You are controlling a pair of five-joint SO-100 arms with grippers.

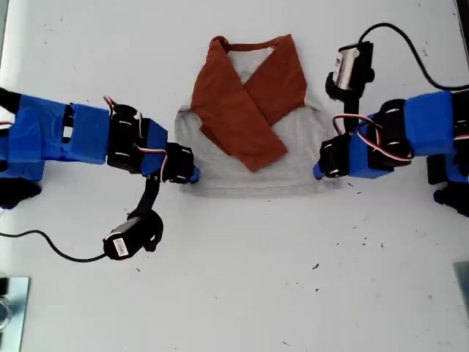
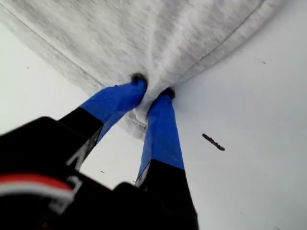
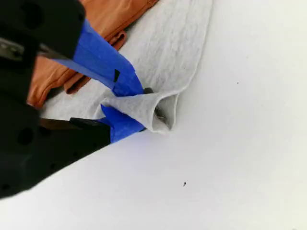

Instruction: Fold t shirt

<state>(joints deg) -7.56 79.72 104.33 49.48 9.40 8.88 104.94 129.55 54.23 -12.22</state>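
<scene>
Both grippers pinch the t shirt's [image 1: 253,158] bottom corners: my first gripper [image 2: 152,92], my second gripper [image 3: 132,108]; bare desk [image 1: 293,279] all around.

t shirt [image 1: 293,158] is soft matt cloth: flecked heather-grey knit body, rust-orange sleeves smoother and flatter-looking. Table [image 1: 242,293] is a smooth white matt surface with tiny dark specks. Gripper fingers [image 2: 160,132] are wrapped in matt blue tape over black plastic.
</scene>
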